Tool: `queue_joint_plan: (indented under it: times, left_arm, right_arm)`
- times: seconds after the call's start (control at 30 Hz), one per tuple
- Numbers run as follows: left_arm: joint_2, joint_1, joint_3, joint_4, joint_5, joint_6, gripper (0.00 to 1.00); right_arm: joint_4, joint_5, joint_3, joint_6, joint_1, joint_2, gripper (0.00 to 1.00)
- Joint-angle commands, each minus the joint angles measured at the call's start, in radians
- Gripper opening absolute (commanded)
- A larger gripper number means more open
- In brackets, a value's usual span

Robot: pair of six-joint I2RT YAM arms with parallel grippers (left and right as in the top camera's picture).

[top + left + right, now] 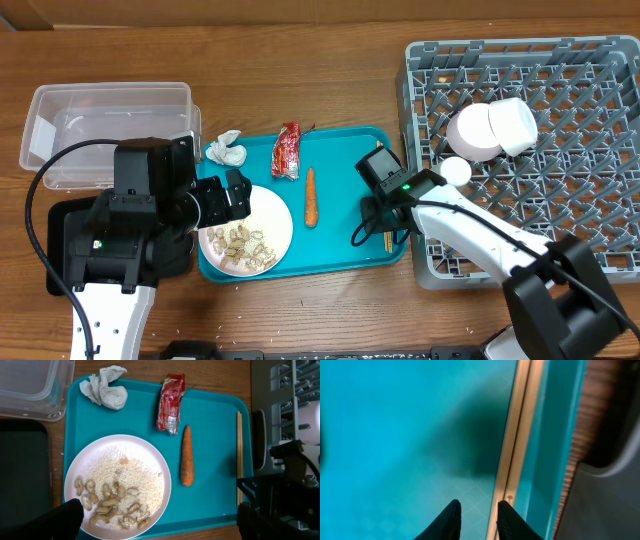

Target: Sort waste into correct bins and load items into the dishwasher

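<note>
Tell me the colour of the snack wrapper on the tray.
The wrapper is red; the left wrist view shows it best.

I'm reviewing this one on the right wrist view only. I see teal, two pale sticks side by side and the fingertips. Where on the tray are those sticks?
Observer: The chopsticks lie along the teal tray's edge nearest the grey rack.
Operator: Anything else on the tray?
Observer: A plate of rice and peanuts, a carrot, a red wrapper and a tissue.
Operator: And the left arm?
Observer: The left gripper hangs wide open above the plate.
</note>
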Motion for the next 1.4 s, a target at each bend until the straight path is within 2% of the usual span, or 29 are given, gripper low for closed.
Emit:
queue_joint_plan:
  times: [0.0, 0.33, 0.4, 0.47, 0.57, 0.87, 1.1, 1.2, 1.37]
  left_arm:
    - [0.003, 0.005, 0.019, 0.003, -0.006, 0.011, 1.0]
    - [0.003, 0.005, 0.019, 0.003, -0.006, 0.011, 1.0]
    - [0.003, 0.005, 0.019, 0.003, -0.006, 0.011, 1.0]
    - [0.003, 0.005, 0.019, 0.003, -0.006, 0.011, 1.0]
    - [0.003, 0.005, 0.019, 0.003, -0.006, 0.011, 1.0]
    - [0.003, 0.005, 0.019, 0.003, -0.006, 0.011, 1.0]
    - [0.003, 0.005, 0.019, 0.003, -0.006, 0.011, 1.0]
    - [0.003, 0.005, 0.019, 0.003, -0.006, 0.011, 1.0]
    - [0.003, 0.005, 0.019, 0.003, -0.006, 0.011, 1.0]
  right_arm:
    - [0.012, -0.006, -0.015, -0.017, -0.012, 0.044, 0.27]
    - [0.031, -0.06, -0.012, -0.029, 0.01, 0.104, 0.25]
    - [0.019, -0.073, -0.01, -0.029, 0.024, 0.104, 0.19]
    - [0.01, -0.078, -0.005, -0.028, 0.039, 0.104, 0.05]
    - [-0.014, -0.072, 0.019, -0.026, 0.055, 0.104, 0.04]
    - [-0.218, -0.062, 0.306, 0.005, 0.052, 0.015, 0.04]
    - [-0.316, 0.012, 0.505, 0.01, -0.044, -0.097, 0.04]
    - [-0.358, 0.068, 0.509, -0.004, -0.129, -0.109, 0.04]
    - [-0.416, 0.063, 0.449, -0.146, -0.246, -0.074, 0.04]
